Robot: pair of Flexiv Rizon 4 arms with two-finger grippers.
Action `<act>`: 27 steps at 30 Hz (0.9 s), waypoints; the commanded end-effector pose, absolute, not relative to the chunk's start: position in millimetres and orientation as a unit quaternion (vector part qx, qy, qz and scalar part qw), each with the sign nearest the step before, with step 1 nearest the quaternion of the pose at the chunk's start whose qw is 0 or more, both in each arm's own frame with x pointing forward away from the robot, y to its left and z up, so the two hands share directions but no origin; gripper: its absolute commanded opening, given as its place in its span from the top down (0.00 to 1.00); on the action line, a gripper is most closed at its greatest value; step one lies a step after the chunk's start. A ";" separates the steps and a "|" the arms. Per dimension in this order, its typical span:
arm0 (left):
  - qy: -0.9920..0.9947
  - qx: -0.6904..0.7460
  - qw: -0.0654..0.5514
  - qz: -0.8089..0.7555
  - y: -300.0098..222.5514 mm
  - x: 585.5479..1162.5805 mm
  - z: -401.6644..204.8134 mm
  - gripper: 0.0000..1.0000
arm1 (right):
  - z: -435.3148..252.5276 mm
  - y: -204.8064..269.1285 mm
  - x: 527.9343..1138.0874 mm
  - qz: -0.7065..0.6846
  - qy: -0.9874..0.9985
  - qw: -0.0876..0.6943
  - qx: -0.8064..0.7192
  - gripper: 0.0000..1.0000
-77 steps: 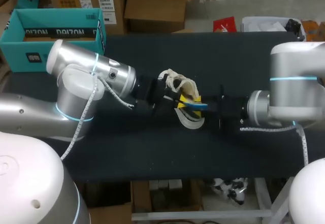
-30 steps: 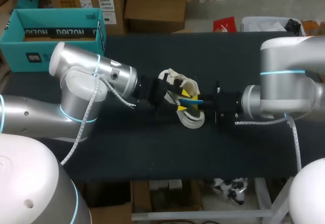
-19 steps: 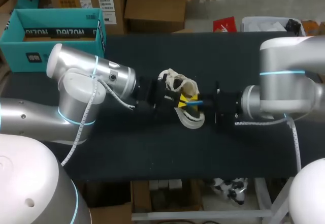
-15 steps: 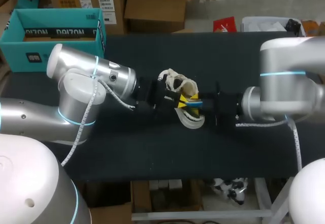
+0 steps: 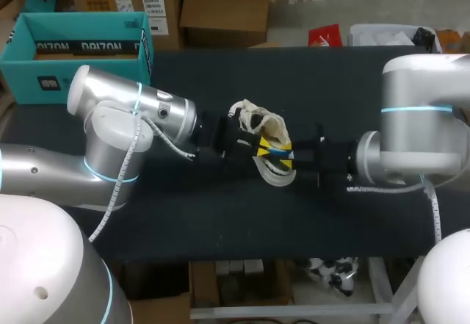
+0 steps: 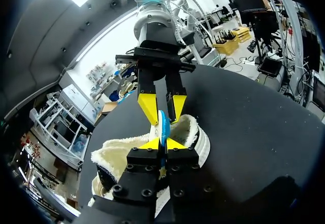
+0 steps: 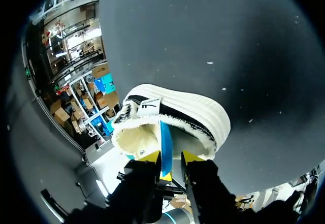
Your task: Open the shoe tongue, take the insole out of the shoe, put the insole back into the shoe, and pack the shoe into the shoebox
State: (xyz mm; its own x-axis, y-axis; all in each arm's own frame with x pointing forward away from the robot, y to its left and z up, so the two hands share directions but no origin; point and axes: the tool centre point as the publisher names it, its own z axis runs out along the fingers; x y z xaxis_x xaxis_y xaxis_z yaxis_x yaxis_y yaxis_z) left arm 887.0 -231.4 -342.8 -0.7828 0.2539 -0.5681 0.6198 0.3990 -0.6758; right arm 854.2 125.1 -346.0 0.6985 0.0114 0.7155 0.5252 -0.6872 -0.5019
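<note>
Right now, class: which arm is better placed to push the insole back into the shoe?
Left, probably. The left gripper is shut on the insole at the mouth of the shoe; the right gripper stands open around it.

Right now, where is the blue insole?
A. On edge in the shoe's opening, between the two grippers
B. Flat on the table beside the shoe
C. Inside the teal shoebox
A: the blue insole stands on edge in the opening of the fleece-lined shoe, with the left gripper and the right gripper meeting at it; the teal shoebox sits apart at the table's far left.
</note>
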 end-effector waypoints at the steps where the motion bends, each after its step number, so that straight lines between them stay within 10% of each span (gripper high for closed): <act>1: 0.815 0.267 0.191 -0.478 -232.8 889.6 -345.0 1.00 | -345.4 126.5 851.7 -0.358 -0.158 0.361 -0.846 0.72; 6: 0.815 0.266 0.190 -0.478 -233.5 890.9 -346.3 1.00 | -348.2 129.7 856.7 -0.355 -0.161 0.367 -0.845 1.00; 18: 0.819 0.263 0.184 -0.476 -234.2 894.1 -349.0 0.99 | -355.3 130.1 871.1 -0.347 -0.162 0.370 -0.846 1.00; 23: 0.821 0.258 0.177 -0.478 -233.6 896.1 -351.5 0.55 | -361.4 129.9 879.2 -0.339 -0.159 0.371 -0.850 1.00; 27: 0.817 0.260 0.172 -0.485 -229.4 891.4 -346.7 0.48 | -366.4 130.9 881.3 -0.334 -0.156 0.372 -0.852 1.00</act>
